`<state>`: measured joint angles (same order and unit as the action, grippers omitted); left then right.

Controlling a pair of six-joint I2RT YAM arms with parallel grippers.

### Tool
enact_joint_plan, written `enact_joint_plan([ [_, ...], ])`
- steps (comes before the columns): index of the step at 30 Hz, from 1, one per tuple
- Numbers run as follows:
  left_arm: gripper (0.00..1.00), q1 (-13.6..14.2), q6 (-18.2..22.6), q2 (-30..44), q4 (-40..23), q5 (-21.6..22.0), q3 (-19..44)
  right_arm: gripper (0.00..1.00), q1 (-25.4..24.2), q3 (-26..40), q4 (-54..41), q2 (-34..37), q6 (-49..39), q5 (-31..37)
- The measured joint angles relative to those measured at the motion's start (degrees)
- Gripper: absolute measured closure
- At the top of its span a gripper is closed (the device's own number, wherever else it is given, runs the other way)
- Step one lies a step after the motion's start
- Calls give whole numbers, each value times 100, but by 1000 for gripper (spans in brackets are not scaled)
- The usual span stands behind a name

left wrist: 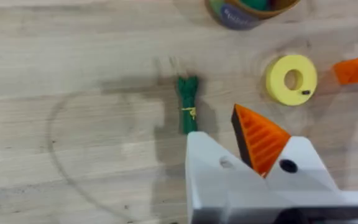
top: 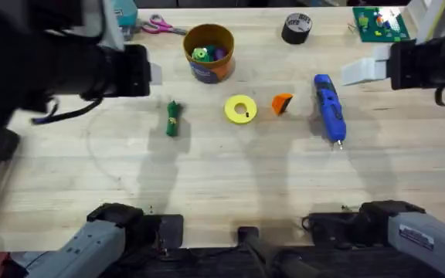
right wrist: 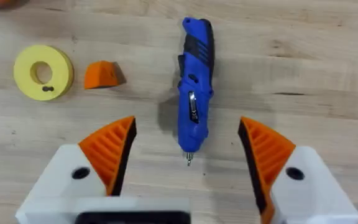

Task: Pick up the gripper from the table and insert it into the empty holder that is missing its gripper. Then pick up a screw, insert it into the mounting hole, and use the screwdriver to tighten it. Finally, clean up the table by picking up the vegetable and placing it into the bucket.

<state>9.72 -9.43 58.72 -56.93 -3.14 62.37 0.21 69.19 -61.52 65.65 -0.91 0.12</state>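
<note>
**Gripper lying loose on the table, apart from both claws**

Gripper (top: 283, 103), the orange ribbed wedge, rests on the wooden table (top: 230, 177) in the overhead view, between the yellow ring-shaped disc (top: 240, 109) and the screwdriver (top: 328, 106). It is just beside the disc and near the screwdriver, touching neither. No claw touches it.

Right claw (right wrist: 188, 163): both white fingers carry orange ribbed pads (right wrist: 112, 149) and stand spread wide. In the right wrist view the screwdriver (right wrist: 195, 87) lies on the table in line with the gap between them, its thin metal tip pointing toward the claw. The gripper (right wrist: 102, 74) and the disc (right wrist: 43, 72) lie off to one side, beyond the fingertips.

Left claw (left wrist: 229, 146): one white finger bears an orange pad (left wrist: 260, 138); the other, the holder (left wrist: 205, 162), is bare white plastic with a mounting hole showing. The two fingers are shut together with nothing between them. In the left wrist view the vegetable (left wrist: 188, 103) lies just beyond the holder's tip, while the gripper (left wrist: 357, 70) lies well apart, past the disc (left wrist: 291, 79).

Overhead, the vegetable (top: 173, 118) lies on the table near the bucket (top: 208, 51), which contains small coloured toys. A black tape roll (top: 297, 28) and scissors (top: 161, 26) sit near the far edge.
</note>
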Motion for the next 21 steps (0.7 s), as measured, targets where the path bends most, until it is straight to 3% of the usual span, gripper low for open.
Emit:
enact_joint_plan([
  [7, 991, 0, 0, -624, 0, 138, 31, 4, 0, 0, 0, 0, 0, 0],
  [21, 991, 0, 2, -623, 36, 173, 31, 5, 0, 0, -2, 0, -2, 0],
])
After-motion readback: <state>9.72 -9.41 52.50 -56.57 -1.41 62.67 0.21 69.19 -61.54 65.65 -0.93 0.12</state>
